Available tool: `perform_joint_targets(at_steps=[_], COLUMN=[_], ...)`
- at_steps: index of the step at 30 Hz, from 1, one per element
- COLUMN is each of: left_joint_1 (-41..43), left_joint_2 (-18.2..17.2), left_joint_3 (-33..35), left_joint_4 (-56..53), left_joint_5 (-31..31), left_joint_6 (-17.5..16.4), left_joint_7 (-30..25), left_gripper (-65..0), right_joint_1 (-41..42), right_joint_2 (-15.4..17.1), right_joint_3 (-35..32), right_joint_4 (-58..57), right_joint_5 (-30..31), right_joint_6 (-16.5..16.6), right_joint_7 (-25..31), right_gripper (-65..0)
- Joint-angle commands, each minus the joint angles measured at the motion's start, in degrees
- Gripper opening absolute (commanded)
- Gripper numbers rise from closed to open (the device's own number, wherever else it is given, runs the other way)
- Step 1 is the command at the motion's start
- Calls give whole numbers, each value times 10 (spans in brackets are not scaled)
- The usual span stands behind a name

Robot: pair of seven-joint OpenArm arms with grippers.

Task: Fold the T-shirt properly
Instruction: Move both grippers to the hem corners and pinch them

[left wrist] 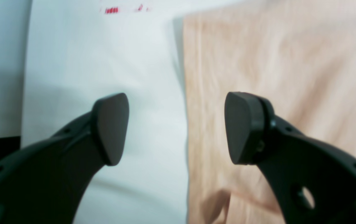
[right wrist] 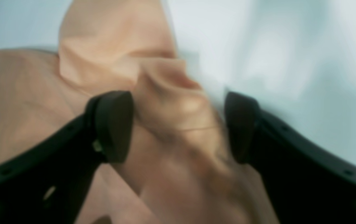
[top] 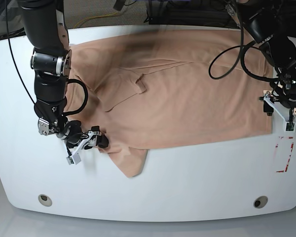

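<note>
The T-shirt is spread over the far half of the white desk, its peach cloth reaching from near the left edge to near the right edge, with one sleeve drooping toward the near side at the left. A small fold is seen raised near the middle of the cloth.

The right gripper is set low at the desk's left side, right at the sleeve. In the right wrist view its pads are seen standing apart with a bunched ridge of the sleeve cloth between them; one pad is touching the cloth, while a gap is seen at the other, so no firm pinch can be told, the view being blurred.

The left gripper is held at the desk's right side, over the shirt's straight edge. In the left wrist view its jaws are seen wide apart with nothing between them; one pad is over bare desk, the other over peach cloth. A red-marked label is seen on the desk near the right edge
</note>
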Motion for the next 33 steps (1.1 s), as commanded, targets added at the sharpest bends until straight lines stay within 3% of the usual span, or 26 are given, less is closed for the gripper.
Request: perform_joint_targets(at_steps=[1, 4, 9, 12, 22, 33], left_joint_1=[-32, -59, -101, -108, -162, -204], left_joint_2=[-17, -26, -29, -40, -71, -87], left_joint_3=[-1, -1, 1, 2, 3, 57], left_joint_4=[-6, -32, -105, -152, -342, -461], left_joint_5=[-4, -4, -4, -4, -4, -7], left_joint_6=[4, 11, 76, 86, 89, 89], left_joint_7=[-12, -14, -62, -98, -183, -211], left_gripper=[-203, -203, -203, -203, -203, -203], right_joint_1=[0, -1, -10, -11, -13, -12], right_joint_2=[6, 6, 6, 5, 5, 5], right_joint_3=[0, 0, 0, 0, 0, 0], right_joint_4=[6, 6, 5, 5, 6, 6], right_joint_5=[-3, -3, -3, -3, -3, -3], right_joint_6=[-2, -2, -2, -2, -2, -2], right_joint_7=[10, 20, 21, 21, 22, 22], right_gripper=[-189, -298, -558, -642, -650, -650])
